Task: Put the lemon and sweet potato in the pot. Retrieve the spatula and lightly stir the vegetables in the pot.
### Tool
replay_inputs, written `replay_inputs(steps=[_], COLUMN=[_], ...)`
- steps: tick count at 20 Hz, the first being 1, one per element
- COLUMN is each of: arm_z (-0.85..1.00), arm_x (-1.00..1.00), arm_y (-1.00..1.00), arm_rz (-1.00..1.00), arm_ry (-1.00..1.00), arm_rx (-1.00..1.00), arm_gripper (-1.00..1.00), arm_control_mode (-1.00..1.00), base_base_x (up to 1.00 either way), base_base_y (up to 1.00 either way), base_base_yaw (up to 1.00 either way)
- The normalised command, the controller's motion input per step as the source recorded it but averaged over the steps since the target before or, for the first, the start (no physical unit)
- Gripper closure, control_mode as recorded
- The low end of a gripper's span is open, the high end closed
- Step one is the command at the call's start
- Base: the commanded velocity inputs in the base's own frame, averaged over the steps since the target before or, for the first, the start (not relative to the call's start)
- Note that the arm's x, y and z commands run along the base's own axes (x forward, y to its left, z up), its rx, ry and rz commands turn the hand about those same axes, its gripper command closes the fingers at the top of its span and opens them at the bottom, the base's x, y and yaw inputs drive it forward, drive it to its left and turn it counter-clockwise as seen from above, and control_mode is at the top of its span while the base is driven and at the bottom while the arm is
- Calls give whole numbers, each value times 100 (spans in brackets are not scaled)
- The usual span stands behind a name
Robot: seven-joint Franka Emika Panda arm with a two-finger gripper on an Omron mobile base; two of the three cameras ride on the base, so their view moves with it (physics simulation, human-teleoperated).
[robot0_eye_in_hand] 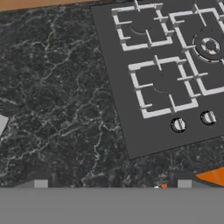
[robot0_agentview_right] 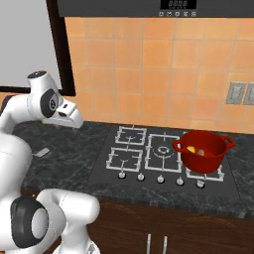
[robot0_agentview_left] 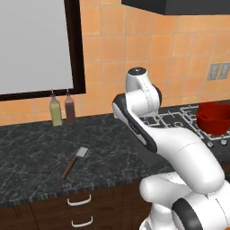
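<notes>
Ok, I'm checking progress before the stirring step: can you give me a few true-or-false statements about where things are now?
1. The lemon and sweet potato lie in the pot. True.
2. The spatula stands in the pot. False: it lies flat on the counter.
3. The pincer holds the spatula. False: it is open and holds nothing.
4. The pot sits on the stove. True.
5. Two bottles stand by the wall. True.

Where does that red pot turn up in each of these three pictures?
Left base view: the pot sits at the far right edge, on the stove.
Right base view: right of centre, on the stove's front right burner, with the lemon and sweet potato inside.
Hand view: not in it.
Shared landmark: the stove with its white grates.
</notes>
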Motion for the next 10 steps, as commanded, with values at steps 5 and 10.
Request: replay_inputs(steps=[5, 10], arm_z=[0, 0], arm_x=[6, 1], arm_y=[28, 28], arm_rz=[42, 80], arm_ry=[1, 16], arm_rx=[-7, -11], arm_gripper=[-100, -100], arm_control_mode=[-100, -100], base_base_x=[0, 0], base_base_y=[0, 0], base_base_yaw=[0, 0])
